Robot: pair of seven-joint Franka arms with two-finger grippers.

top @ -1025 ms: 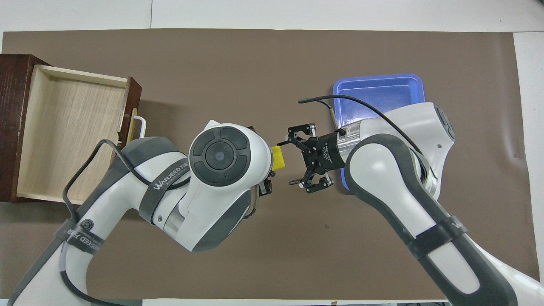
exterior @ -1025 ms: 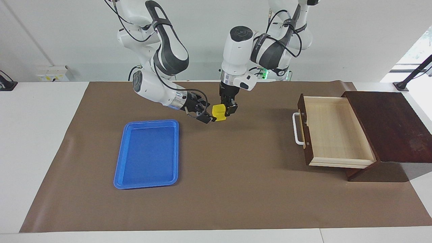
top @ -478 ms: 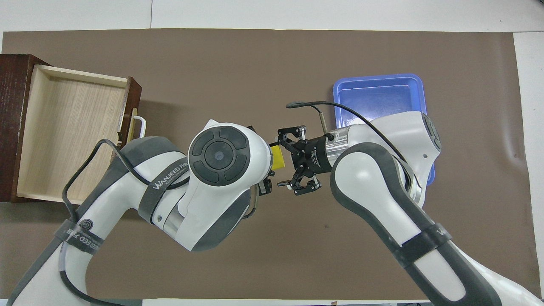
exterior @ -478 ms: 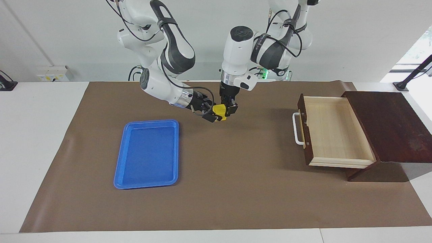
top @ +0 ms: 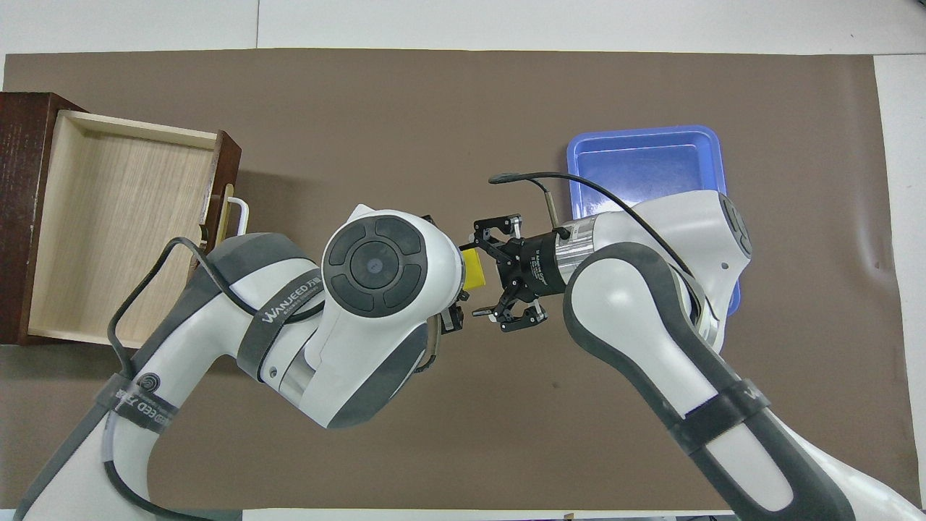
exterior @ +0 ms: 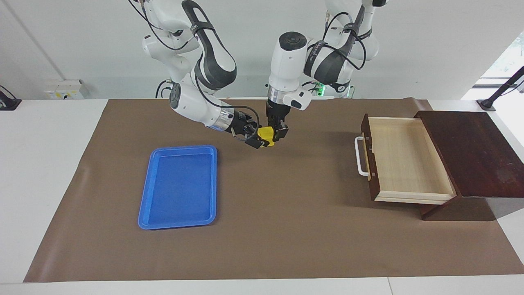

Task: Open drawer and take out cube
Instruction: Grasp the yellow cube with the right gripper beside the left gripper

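Right gripper point(exterior: 257, 138) has closed in on the yellow cube point(exterior: 267, 135), fingers straddling it, grip uncertain; left gripper point(exterior: 277, 132) is clenching it mid-air over the mat's middle. Handover's starting; drawer point(exterior: 403, 157) is sitting open, empty; blue tray point(exterior: 179, 186) waiting.

Right arm swings in from over the blue tray point(exterior: 178, 186) toward mid-table, elbow and wrist shifting along with it; most of that travel comes early, only a small creep at the end. The right gripper point(exterior: 258, 139) goes from just short of the cube point(exterior: 266, 134) to straddling it, fingers either side, and starts to narrow. More of the tray shows in the overhead view. Cube stays put in the facing view, in the left gripper point(exterior: 276, 133).
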